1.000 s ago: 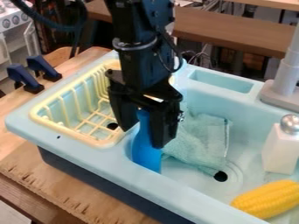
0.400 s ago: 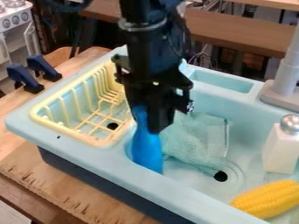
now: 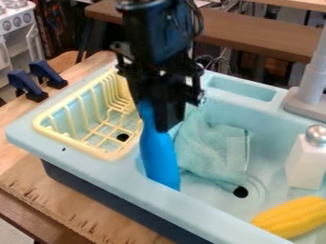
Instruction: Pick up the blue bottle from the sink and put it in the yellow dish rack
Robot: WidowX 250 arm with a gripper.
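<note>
The black gripper (image 3: 153, 116) hangs over the left end of the light blue sink (image 3: 223, 213), shut on the upper part of a bright blue object (image 3: 160, 159). That object stands nearly upright, its wider lower end by the sink's front wall; whether it touches the bottom I cannot tell. Just right of it, a crumpled pale green cloth (image 3: 213, 150) lies in the basin. A yellow toy corn cob (image 3: 291, 217) is at the front right, and a white shaker with a silver top (image 3: 307, 159) stands at the right.
A yellow dish rack (image 3: 105, 151) is set into the sink's left side, close to the gripper. The grey faucet base (image 3: 304, 102) rises at the right back. Two dark blue clamps (image 3: 25, 86) sit at the table's left edge.
The gripper turned and closed on the blue object, then moved up and slightly left. More of the blue object shows below it. The cloth, corn and shaker kept their places.
</note>
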